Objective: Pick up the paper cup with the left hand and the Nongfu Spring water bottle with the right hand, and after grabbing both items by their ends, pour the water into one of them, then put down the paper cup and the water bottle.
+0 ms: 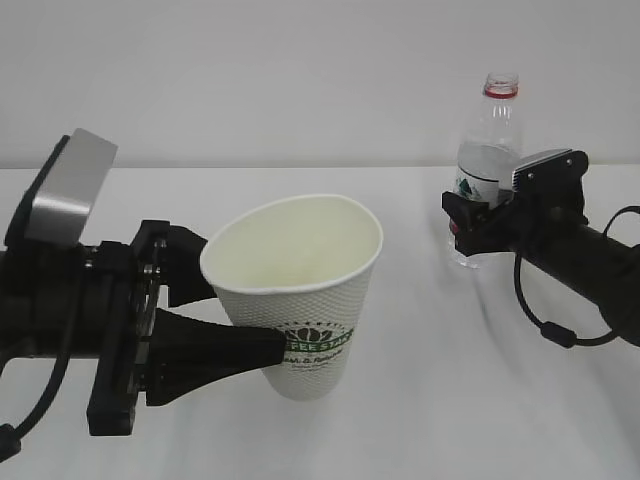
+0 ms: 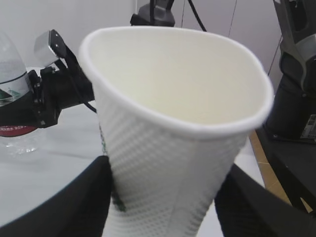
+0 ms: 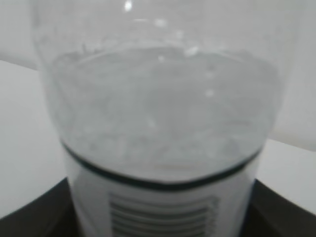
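The white paper cup (image 1: pixel 300 290) hangs about upright above the table, its mouth facing up and its wall squeezed out of round. My left gripper (image 1: pixel 255 320) is shut on its lower part near the green logo. In the left wrist view both black fingers (image 2: pixel 74 207) press against the cup (image 2: pixel 177 123), whose inside looks dry. The capless Nongfu Spring water bottle (image 1: pixel 490 140) stands at the back right. My right gripper (image 1: pixel 468 225) is shut on the bottle at label height. The right wrist view is filled by the bottle (image 3: pixel 163 74), with water (image 3: pixel 163 128) above the label.
The white table (image 1: pixel 450 380) spreads under both arms. A black cable (image 1: pixel 545 320) loops below the right arm. In the left wrist view a dark robot base (image 2: pixel 296 98) stands beyond the table's wooden edge (image 2: pixel 261 158).
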`<state>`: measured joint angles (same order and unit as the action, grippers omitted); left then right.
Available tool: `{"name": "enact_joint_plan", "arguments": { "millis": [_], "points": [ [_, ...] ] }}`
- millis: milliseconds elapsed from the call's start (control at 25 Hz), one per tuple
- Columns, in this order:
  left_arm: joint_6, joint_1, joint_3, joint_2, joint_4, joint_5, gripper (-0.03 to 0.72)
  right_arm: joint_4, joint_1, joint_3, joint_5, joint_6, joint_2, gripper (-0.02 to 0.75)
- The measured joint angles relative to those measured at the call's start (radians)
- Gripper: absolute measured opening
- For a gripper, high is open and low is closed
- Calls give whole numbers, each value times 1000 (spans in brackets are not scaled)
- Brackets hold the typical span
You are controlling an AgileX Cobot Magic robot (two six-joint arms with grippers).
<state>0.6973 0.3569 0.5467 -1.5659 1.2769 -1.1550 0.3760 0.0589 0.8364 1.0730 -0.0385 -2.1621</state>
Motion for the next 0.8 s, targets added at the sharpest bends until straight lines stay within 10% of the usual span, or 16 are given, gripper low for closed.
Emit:
{"name": "enact_joint_plan", "arguments": {
  "millis": [800],
  "points": [
    [0, 0, 0, 0, 9, 0, 454, 108, 0, -181, -186, -12, 441, 486]
  ]
}}
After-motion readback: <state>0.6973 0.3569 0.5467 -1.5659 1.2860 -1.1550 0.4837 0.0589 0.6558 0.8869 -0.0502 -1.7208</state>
